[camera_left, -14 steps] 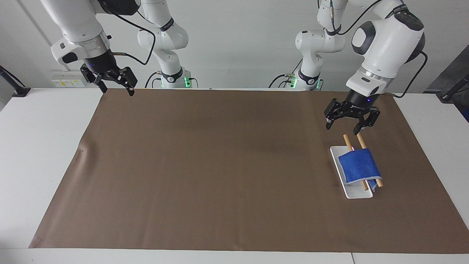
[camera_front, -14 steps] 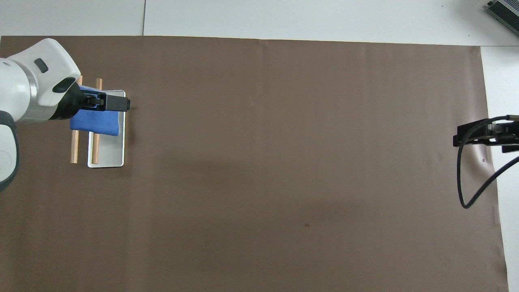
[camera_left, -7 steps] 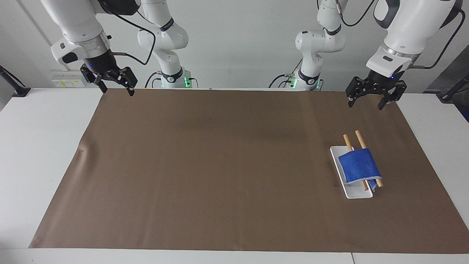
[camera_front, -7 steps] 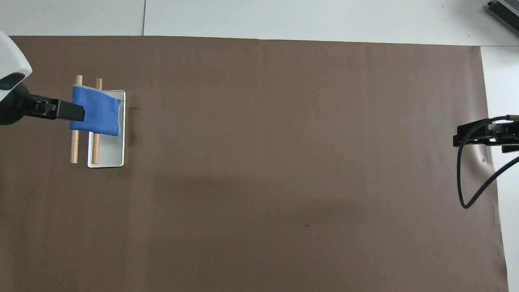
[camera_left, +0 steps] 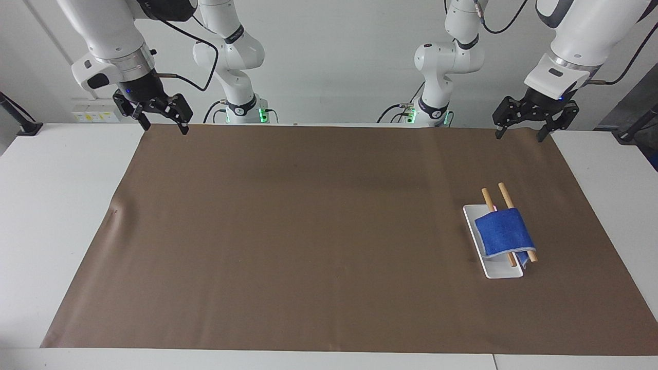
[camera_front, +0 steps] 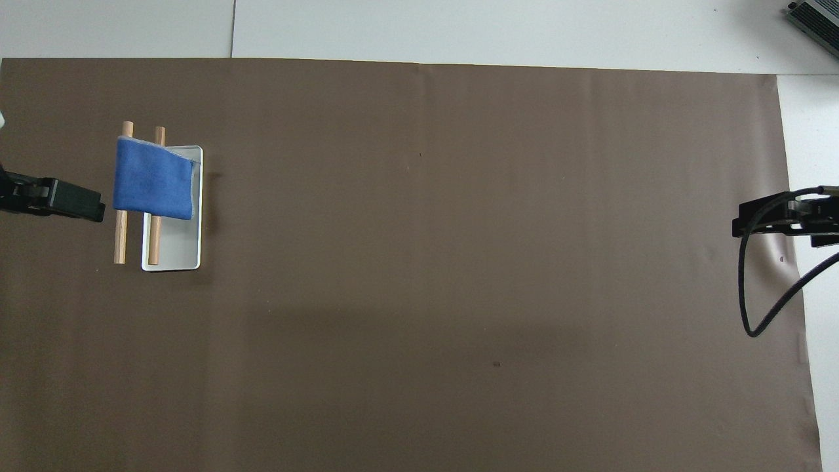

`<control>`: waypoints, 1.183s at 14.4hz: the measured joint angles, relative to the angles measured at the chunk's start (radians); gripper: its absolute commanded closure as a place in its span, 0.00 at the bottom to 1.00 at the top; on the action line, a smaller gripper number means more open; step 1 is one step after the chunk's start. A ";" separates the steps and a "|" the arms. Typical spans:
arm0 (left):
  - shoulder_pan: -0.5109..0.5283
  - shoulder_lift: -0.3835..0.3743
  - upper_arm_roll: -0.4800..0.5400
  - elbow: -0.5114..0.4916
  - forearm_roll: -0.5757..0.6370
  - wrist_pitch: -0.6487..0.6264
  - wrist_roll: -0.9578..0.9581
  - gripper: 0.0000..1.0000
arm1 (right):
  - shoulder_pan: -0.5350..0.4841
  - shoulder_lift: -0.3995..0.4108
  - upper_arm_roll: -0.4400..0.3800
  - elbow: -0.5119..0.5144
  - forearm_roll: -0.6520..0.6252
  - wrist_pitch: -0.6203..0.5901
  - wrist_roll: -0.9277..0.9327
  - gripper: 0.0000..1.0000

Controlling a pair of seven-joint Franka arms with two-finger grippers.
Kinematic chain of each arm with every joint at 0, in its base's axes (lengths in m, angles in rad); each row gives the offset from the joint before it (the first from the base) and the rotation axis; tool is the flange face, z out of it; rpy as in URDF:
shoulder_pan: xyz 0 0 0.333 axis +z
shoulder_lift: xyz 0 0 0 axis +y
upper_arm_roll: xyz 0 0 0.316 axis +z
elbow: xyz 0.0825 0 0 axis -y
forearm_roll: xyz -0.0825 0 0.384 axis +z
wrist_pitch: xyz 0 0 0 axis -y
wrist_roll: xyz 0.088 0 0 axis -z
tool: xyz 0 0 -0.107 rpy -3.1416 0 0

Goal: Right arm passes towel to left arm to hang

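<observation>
While my left gripper (camera_left: 531, 119) and right gripper (camera_left: 154, 110) hang raised, fingers spread, empty, over the mat's two ends: towel (camera_left: 504, 234) draped across two wooden dowels (camera_left: 506, 196) on white tray (camera_left: 499, 271), toward my left arm's end. Risk, judged: uneven drape slides off. Surface: brown paper mat (camera_left: 318, 236), white table (camera_left: 56, 205), pale wall.

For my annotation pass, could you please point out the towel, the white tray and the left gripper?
towel (camera_left: 503, 234), facing view, middle of its top fold.
white tray (camera_front: 175, 252), overhead view, bare floor.
left gripper (camera_left: 519, 134), facing view, between its fingers.
</observation>
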 measured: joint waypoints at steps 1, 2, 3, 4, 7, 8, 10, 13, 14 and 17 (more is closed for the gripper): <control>0.006 0.000 0.000 0.000 -0.003 -0.010 0.000 0.00 | 0.000 0.000 0.000 0.000 0.000 0.000 0.000 0.00; 0.013 0.000 0.000 0.000 -0.008 -0.018 0.000 0.00 | 0.000 0.000 0.000 0.000 0.000 0.000 0.000 0.00; 0.019 0.000 0.000 0.000 -0.010 -0.023 0.000 0.00 | 0.000 0.000 0.000 0.000 0.000 0.000 0.000 0.00; 0.023 0.000 0.000 0.000 -0.011 -0.026 0.000 0.00 | 0.000 0.000 0.000 0.000 0.000 0.000 0.000 0.00; 0.025 -0.003 -0.001 0.003 -0.011 -0.030 0.000 0.00 | 0.000 0.000 0.000 0.000 0.000 0.000 0.000 0.00; 0.025 -0.009 -0.002 0.004 -0.012 -0.033 0.000 0.00 | 0.000 0.000 0.000 0.000 0.000 0.000 0.000 0.00; 0.025 -0.022 -0.002 0.004 -0.012 -0.042 -0.001 0.00 | 0.000 0.000 0.000 0.000 0.000 0.000 0.000 0.00; 0.025 -0.031 -0.003 0.004 -0.012 -0.047 -0.001 0.00 | 0.000 0.000 0.000 -0.001 0.000 0.000 0.000 0.00; 0.025 -0.031 -0.003 0.004 -0.012 -0.047 -0.001 0.00 | 0.000 0.000 0.000 -0.001 0.000 0.000 0.000 0.00; 0.025 -0.031 -0.003 0.004 -0.012 -0.047 -0.001 0.00 | 0.000 0.000 0.000 -0.002 0.000 0.000 0.000 0.00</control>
